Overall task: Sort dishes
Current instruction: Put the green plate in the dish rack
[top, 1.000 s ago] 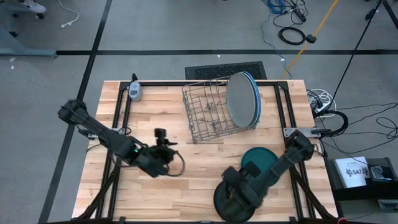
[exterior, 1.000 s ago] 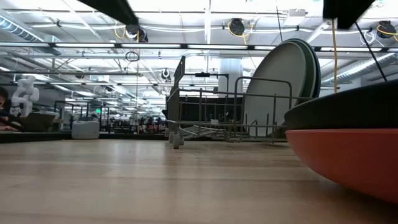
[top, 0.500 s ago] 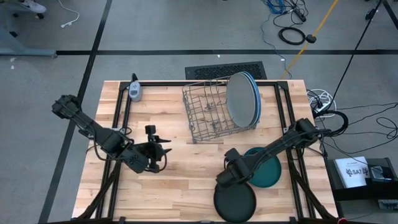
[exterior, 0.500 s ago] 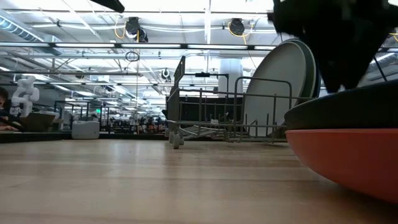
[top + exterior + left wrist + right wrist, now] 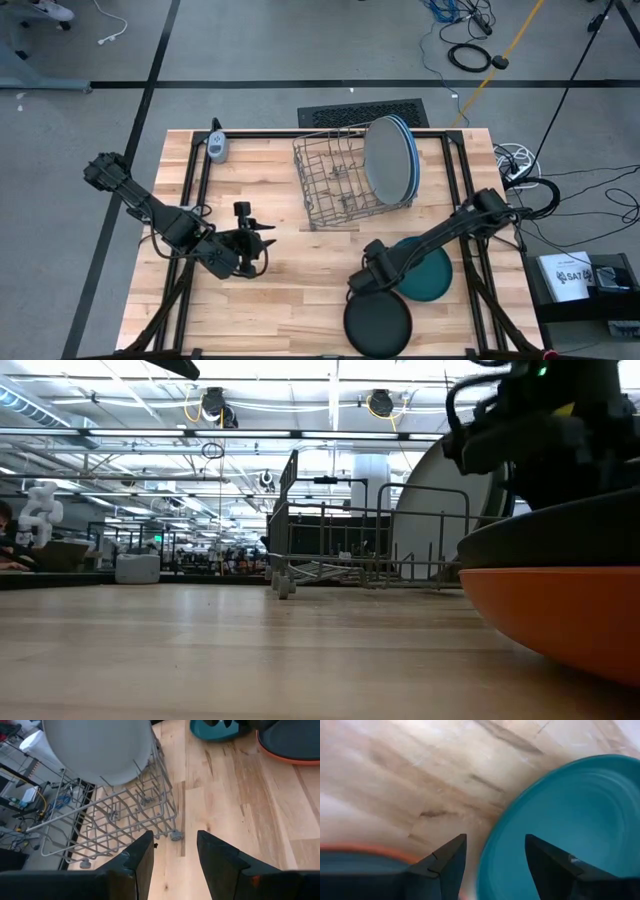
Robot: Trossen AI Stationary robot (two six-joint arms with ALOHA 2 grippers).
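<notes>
Two large pale plates (image 5: 390, 160) stand on edge in the grey wire rack (image 5: 335, 185) at the table's far side. A dark teal plate (image 5: 425, 272) lies flat on the table, right of centre. A black plate (image 5: 377, 325) lies on an orange plate (image 5: 560, 610) at the near edge. My right gripper (image 5: 490, 865) points down, open, its fingers on either side of the teal plate's left rim (image 5: 505, 835); no touch shows. My left gripper (image 5: 174, 855) hangs open over bare wood at mid-left, facing the rack.
A small white device (image 5: 218, 147) lies at the far left corner of the table. Bare wood stretches between the two grippers and in front of the rack. Black frame rails run along the table's left and right sides.
My right gripper has left the space above the black plate, moving toward the far edge and down to the teal plate's left rim, tipping to point straight down. My left gripper has drawn back a little toward the table's left edge.
</notes>
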